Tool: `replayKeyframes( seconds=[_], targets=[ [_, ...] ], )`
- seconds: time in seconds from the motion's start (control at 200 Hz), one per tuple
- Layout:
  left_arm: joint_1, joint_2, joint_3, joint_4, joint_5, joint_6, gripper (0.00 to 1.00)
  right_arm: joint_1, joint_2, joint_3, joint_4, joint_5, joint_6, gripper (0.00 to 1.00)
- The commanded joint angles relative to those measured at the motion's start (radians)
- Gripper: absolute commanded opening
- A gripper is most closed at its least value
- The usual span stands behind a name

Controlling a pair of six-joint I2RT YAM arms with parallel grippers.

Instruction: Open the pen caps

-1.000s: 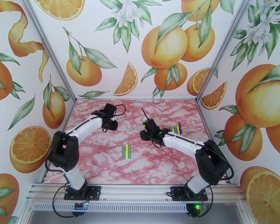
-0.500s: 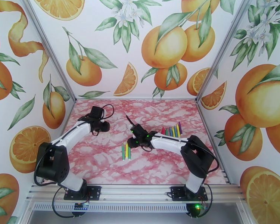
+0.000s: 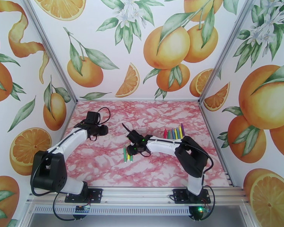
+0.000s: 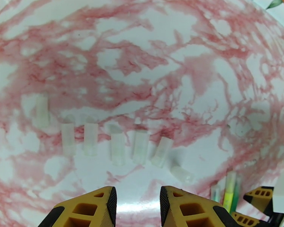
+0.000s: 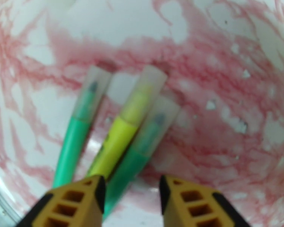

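Pen caps (image 5: pixel 151 83) are covering three markers (image 5: pixel 115 142) lying at the middle of the desk (image 3: pixel 104 165). The right gripper (image 5: pixel 131 186) is hovering over them, jaws released, grasping nothing. The left gripper (image 4: pixel 138 195), jaws also released, is hanging over a row of loose clear caps (image 4: pixel 141 147) nearby.

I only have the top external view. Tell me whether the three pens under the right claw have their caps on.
Observer: Right wrist view: the three pens, green, yellow and green, all wear clear caps.
Operator: Report the jaws there.
Observer: The right claw is open with nothing gripped; the pens lie on the table just ahead of it.
Operator: Now look under the left arm.
Observer: Left wrist view: seven loose caps, all clear, lie in a rough row on the table, ahead of the left claw, which is open and empty.
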Motion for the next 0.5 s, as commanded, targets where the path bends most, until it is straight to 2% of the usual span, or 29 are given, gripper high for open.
replayKeyframes(
  seconds=[0.0,0.185,0.495],
  targets=[
    [0.007,-0.029,-0.017,0.048,0.022,-0.009,0.37,0.009,0.024,0.033,-0.045,0.037,0.013,0.42],
    [0.007,-0.021,-0.017,0.055,0.032,-0.013,0.37,0.01,0.048,0.043,-0.062,0.059,0.015,0.41],
    [0.006,-0.026,-0.011,0.054,0.046,-0.014,0.37,0.01,0.062,0.057,-0.122,0.164,0.023,0.36]
  ],
)
